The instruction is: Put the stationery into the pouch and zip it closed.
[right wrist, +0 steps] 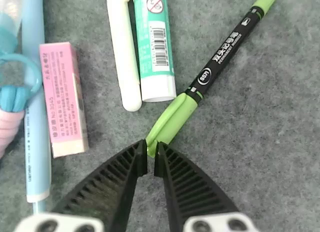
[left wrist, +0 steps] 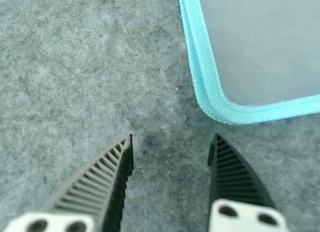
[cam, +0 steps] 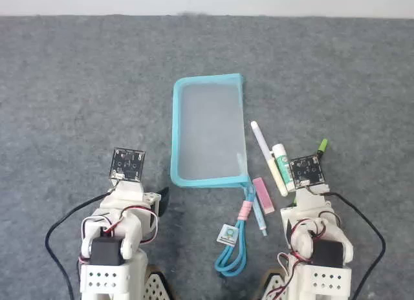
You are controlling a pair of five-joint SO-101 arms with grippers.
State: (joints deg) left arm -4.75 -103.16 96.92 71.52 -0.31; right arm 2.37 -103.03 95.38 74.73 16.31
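Pouch (cam: pixel 208 128) — flat on the mat (cam: pixel 77 86) at mid-table, teal-edged, with nothing visible inside it. The stationery lies loose just right of it: white pen (cam: pixel 264 147), glue stick (cam: pixel 280 156), eraser (cam: pixel 263 195), blue pen (cam: pixel 258 216) and, farthest right, a green marker (cam: pixel 321 145). A teal cord (cam: pixel 225 248) trails from the pouch's near right corner toward the near edge.

My left gripper (left wrist: pixel 170 147) hangs spread over bare mat, just near and left of the pouch's near left corner, holding nothing. My right gripper (right wrist: pixel 151 154) has its jaws pressed almost together, tips at the marker's near end. I judge that it is not pinching the marker, though the tips may touch it.

Progress, as I read it: none of the five items is in — the task stands at its start. Left to do: each item into the pouch, then the zip drawn shut. Whether the zip is open now I cannot tell.
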